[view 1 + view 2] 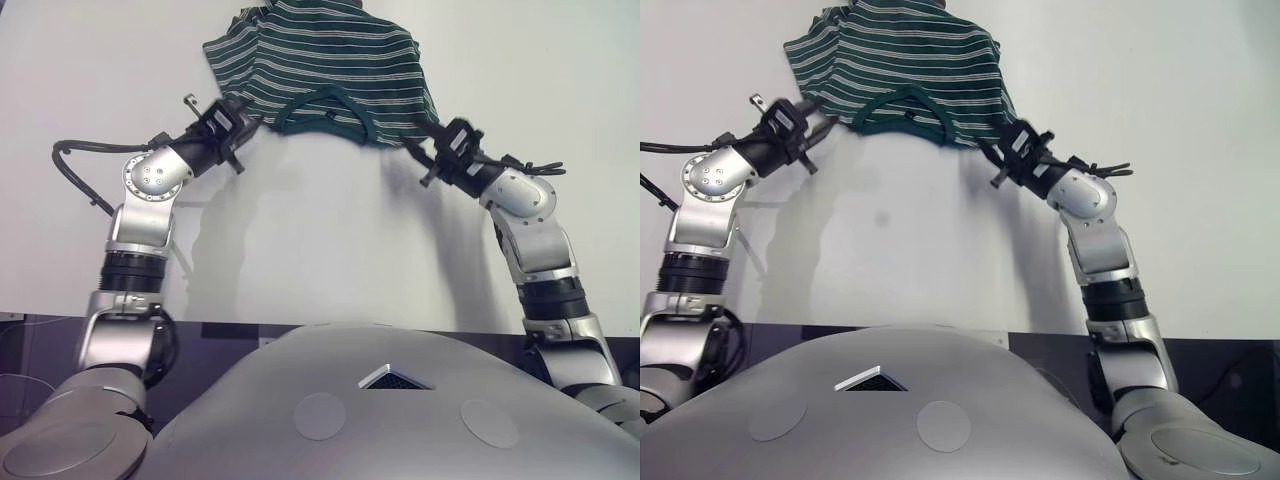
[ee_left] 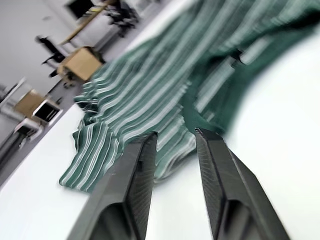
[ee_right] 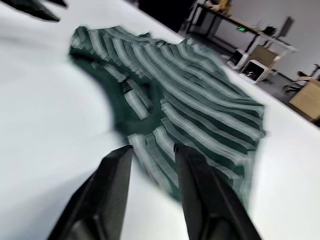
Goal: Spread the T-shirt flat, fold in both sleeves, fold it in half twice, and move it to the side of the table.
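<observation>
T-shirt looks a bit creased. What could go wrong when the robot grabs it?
The T-shirt lies mostly spread out with a few creases, so the open left fingers and right fingers might pinch two layers together, and it would not spread flat. Both sets of fingers sit just at its near edge, so a shallow grip could slip off. It also lies far out on the white table, so a push could slide it farther from reach.

Bkgd: brown box (image 2: 81, 62), black chair (image 2: 47, 45), desk (image 3: 240, 24), far off.
</observation>
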Controlling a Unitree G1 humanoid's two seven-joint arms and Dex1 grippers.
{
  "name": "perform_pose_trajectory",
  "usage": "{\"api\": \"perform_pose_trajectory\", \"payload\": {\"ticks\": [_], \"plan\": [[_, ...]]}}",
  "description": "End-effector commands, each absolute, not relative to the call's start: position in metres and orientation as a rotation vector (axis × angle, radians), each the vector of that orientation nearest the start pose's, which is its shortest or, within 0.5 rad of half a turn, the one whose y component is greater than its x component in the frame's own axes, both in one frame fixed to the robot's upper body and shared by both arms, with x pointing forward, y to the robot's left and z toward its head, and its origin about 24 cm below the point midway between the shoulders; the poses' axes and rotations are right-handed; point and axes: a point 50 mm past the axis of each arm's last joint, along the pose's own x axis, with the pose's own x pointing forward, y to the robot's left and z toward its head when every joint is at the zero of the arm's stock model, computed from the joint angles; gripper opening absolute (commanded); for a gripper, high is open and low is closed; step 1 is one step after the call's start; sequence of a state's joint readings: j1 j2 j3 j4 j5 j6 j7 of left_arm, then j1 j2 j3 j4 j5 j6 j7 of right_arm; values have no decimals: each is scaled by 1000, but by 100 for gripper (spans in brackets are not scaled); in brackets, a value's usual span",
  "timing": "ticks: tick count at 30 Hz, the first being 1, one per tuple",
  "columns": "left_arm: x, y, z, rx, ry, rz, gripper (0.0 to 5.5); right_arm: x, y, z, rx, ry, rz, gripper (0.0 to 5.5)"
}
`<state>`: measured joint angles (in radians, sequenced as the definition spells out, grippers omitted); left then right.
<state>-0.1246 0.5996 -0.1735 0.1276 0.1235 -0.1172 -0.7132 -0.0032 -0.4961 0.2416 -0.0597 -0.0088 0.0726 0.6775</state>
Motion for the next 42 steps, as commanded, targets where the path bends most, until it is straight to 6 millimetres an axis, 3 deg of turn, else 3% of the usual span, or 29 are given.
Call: {"api": "perform_pose_trajectory", "payload": {"ticks": [1,4,7,9,12,15,17,19,23,26,29,33,37,40,42], "plan": [[261,195,38,875,240,-852,196,235,-169,16,-659,343,887,213],[272,192,21,1007,263,-766,196,253,-164,11,-761,332,826,213],[281,186,10,1060,272,-736,196,259,-155,1,-809,338,852,213],[285,179,5,1062,280,-755,199,260,-151,-3,-815,341,866,174],[289,174,2,1049,278,-775,146,266,-151,-2,-820,312,837,121],[291,174,2,987,285,-771,106,278,-154,9,-811,238,753,73],[299,176,13,901,271,-759,72,293,-154,30,-701,161,677,30],[324,177,44,852,212,-736,37,321,-157,67,-585,60,601,0],[392,169,135,863,54,-600,7,388,-169,155,-481,-91,457,0],[418,160,191,858,-17,-474,7,413,-171,198,-534,-136,393,0],[425,156,216,848,-48,-415,7,421,-171,216,-561,-146,360,0],[430,157,280,863,-165,-216,7,427,-174,284,-644,-247,194,0],[426,155,322,864,-272,-115,7,423,-178,323,-673,-334,89,0],[422,151,344,876,-324,-111,7,419,-177,340,-707,-374,93,0],[422,149,341,852,-293,-194,7,418,-178,338,-753,-363,155,0]]}}
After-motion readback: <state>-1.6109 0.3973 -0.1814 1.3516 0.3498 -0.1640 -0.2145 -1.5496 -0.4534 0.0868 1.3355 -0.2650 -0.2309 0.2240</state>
